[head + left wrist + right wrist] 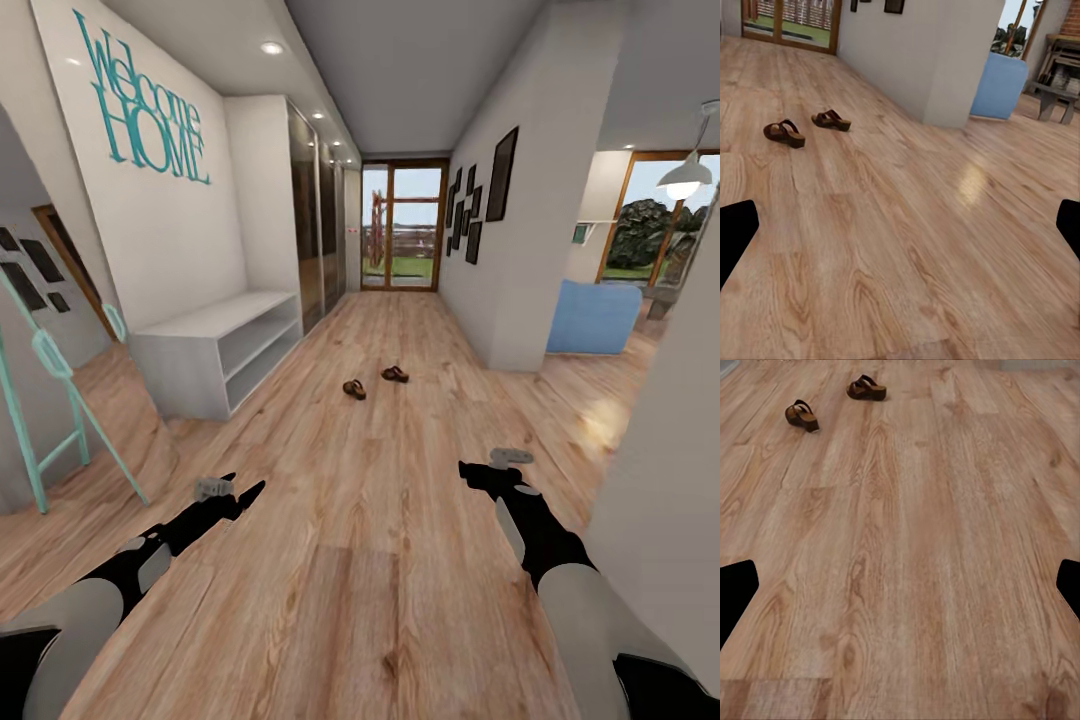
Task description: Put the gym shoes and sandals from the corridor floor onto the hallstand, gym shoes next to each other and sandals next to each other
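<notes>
Two sandals (354, 389) (395, 374) are lying near each other, apart, on the corridor floor (380, 500), mid-hall, well ahead of the robot. Hallstand (215, 350) is standing against the wall at the robot's left, shelves bare. Left tool (232, 492) and right tool (478, 470) are hovering low over the planks, both spread wide, holding nothing. Judged step: approach. Next move calls for driving closer, then lowering one tool over the nearer sandal

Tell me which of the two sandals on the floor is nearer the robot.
The left sandal: it lies lower in the head view, closer to both grippers, than the other sandal beyond it to the right.
</notes>
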You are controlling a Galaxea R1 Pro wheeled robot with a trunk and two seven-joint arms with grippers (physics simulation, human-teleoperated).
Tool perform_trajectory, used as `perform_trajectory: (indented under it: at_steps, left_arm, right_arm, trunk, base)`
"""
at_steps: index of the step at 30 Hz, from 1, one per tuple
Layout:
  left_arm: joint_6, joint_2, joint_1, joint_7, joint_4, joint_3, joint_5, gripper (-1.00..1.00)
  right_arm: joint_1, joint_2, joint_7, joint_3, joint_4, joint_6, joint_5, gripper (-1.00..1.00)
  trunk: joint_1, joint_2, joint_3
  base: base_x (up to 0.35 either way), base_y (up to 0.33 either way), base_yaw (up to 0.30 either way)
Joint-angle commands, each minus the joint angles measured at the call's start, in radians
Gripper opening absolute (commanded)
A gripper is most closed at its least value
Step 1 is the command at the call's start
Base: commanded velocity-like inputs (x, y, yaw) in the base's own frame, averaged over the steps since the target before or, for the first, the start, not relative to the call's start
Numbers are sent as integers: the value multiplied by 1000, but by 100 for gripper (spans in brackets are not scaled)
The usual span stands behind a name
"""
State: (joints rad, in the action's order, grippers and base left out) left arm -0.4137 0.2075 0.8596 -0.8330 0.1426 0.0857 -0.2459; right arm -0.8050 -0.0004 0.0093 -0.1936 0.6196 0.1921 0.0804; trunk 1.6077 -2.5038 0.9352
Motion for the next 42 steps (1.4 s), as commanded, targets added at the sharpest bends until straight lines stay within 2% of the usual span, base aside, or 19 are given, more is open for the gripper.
perform_trajectory:
  at_steps: [1, 17, 42]
  left_arm:
    - [-3, 0, 1, -4, -1, 8, 5, 100]
    - [-2, 0, 1, 2, -1, 8, 5, 100]
    - [-2, 0, 1, 2, -1, 8, 5, 100]
  right_arm:
    - [0, 0, 1, -2, 2, 6, 8, 100]
    - [0, 0, 1, -2, 2, 6, 9, 100]
    - [0, 0, -5, -1, 2, 7, 10, 100]
  trunk:
    - [0, 0, 1]
    - [0, 0, 1]
    - [0, 0, 1]
  base:
    - [345, -149, 0]
    - [345, -131, 0]
    - [349, -7, 0]
